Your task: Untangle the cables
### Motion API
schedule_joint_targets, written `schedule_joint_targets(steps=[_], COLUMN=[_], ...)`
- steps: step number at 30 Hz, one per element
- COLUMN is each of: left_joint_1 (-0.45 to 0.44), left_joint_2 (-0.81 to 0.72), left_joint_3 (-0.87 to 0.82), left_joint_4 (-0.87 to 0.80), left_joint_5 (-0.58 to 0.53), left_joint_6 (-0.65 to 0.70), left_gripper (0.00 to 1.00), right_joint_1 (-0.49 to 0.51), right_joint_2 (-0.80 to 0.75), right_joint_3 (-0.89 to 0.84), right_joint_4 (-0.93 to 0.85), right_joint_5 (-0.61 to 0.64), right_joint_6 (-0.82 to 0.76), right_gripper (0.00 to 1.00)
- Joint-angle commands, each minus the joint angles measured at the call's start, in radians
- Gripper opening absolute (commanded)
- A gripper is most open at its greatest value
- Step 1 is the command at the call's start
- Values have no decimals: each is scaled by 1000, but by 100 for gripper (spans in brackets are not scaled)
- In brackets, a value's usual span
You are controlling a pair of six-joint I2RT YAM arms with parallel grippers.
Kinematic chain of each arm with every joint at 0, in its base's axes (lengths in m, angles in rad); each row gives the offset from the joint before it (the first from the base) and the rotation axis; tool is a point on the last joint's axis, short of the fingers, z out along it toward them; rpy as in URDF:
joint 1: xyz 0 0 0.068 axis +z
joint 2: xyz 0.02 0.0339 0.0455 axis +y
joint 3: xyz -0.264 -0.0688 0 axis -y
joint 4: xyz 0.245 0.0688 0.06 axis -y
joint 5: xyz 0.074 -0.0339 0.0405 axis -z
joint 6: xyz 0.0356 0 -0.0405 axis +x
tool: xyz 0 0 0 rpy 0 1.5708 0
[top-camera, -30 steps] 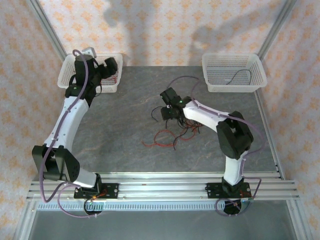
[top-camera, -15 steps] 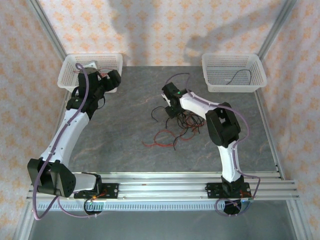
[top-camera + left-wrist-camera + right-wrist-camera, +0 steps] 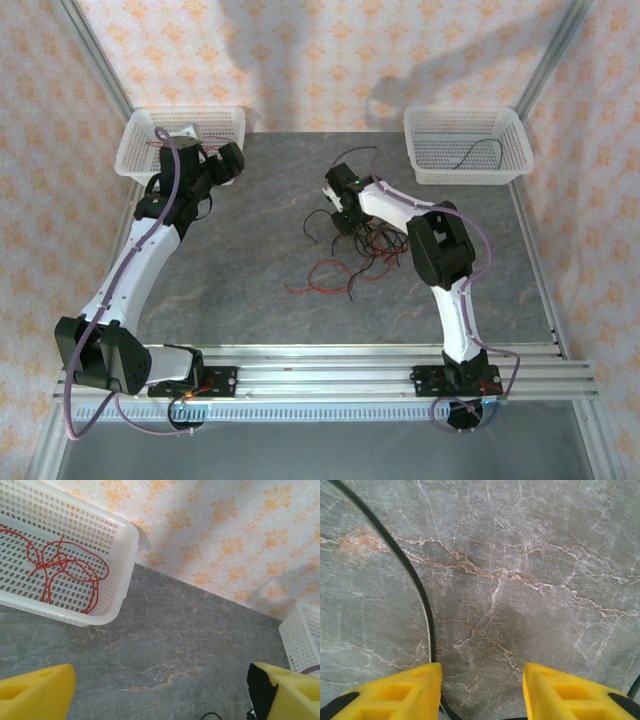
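Note:
A tangle of thin red and black cables (image 3: 352, 252) lies on the grey table, right of centre. My right gripper (image 3: 343, 213) hangs low over the far edge of that tangle. In the right wrist view the right gripper (image 3: 480, 690) is open, with mostly bare table between its yellow fingers (image 3: 395, 692). A black cable (image 3: 420, 595) runs under the tip of its left finger into the gap. My left gripper (image 3: 228, 160) hangs high near the left basket (image 3: 140, 160), open and empty (image 3: 160, 695). A red cable (image 3: 60, 562) lies coiled in that left basket (image 3: 122, 555).
A second white basket (image 3: 465, 165) at the back right holds one black cable (image 3: 482, 150); its corner (image 3: 300, 640) shows in the left wrist view. Aluminium frame posts and patterned walls close in the table. Open grey table lies between the two arms.
The left gripper has drawn back slightly but is still high near the left basket. The right arm has folded in, and its gripper has come down low over the far edge of the tangle.

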Motion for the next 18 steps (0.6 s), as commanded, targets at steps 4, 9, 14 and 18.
schedule_joint_targets(steps=[4,9,14,18], left_joint_1=[-16,-22,-26,-28], left_joint_2=[-2,8,16,22], left_joint_3=[44,53,52,53], left_joint_4=[-18,-16,-14,-13], left_joint_5=[-17,-17,-16,-16], left_joint_6=[-6,-6,-7,-5], left_gripper=[90,90,90,90], right_joint_1=[-3,1,6,10], right_joint_2=[-61,-67,-29,-19], right_joint_3=[31,23,28,29], right_joint_4=[-47,-37,-36,-26], right_joint_5=[-64,-90,-90,-105], right_joint_6=[4,12,21,21], right_gripper=[46,45,44,43])
